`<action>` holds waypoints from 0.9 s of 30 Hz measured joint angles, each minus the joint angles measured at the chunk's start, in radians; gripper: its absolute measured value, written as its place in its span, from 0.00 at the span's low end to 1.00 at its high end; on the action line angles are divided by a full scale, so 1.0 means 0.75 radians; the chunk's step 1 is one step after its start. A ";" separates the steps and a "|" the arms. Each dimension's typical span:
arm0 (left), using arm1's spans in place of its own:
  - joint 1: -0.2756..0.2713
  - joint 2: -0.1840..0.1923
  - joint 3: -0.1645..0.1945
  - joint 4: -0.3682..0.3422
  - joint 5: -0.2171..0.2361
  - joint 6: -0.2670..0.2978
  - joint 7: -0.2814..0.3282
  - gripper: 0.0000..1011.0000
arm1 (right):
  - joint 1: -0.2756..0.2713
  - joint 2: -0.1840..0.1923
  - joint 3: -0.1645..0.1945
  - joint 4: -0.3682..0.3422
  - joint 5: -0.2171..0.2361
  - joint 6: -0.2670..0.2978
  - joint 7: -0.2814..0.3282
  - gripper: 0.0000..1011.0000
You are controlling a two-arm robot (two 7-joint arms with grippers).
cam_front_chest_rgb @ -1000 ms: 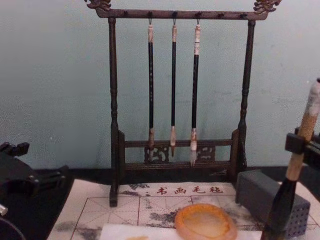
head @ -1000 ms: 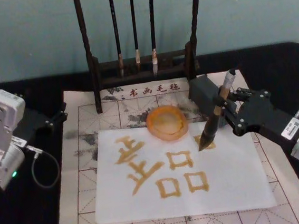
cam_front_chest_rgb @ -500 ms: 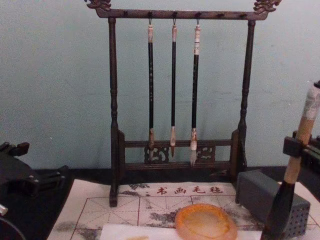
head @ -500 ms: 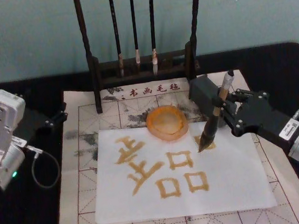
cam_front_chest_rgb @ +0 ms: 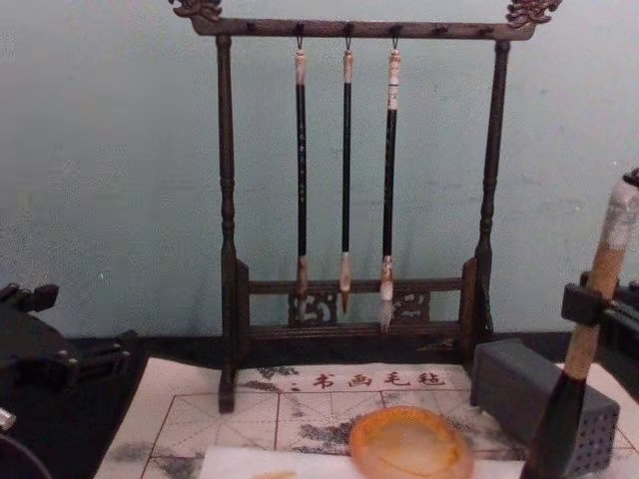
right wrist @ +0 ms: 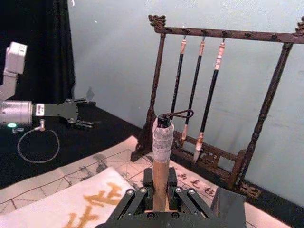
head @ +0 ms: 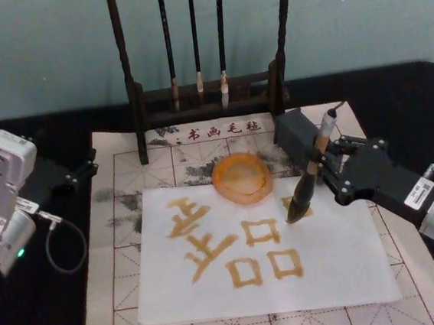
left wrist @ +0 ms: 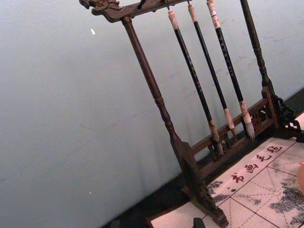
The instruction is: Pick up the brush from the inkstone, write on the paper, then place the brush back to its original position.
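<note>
- Your right claw (head: pixel 324 159) grips the brush (head: pixel 300 198) by its stiff wooden handle (light, probably slick).
- The bristles are likely soft; press gently on the paper (head: pixel 350 265).
- The left claw (head: pixel 88 167) sits parked at left.

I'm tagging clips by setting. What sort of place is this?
Probably a calligraphy practice desk in a robot lab: a wooden brush rack with three hanging brushes, a gridded mat under white paper bearing amber characters, and the right gripper shut on the brush.
</note>
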 joint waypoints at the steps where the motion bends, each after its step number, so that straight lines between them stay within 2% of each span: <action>1: 0.000 0.000 0.000 0.000 0.000 0.000 0.000 0.99 | -0.002 0.002 0.000 -0.002 0.001 0.001 0.002 0.19; 15: 0.000 0.000 0.000 0.000 0.000 0.000 0.000 0.99 | -0.037 0.035 -0.009 -0.044 0.024 0.010 0.031 0.19; 27: 0.000 0.000 0.000 0.000 0.000 0.000 0.000 0.99 | -0.044 0.045 -0.008 -0.065 0.055 0.010 0.039 0.19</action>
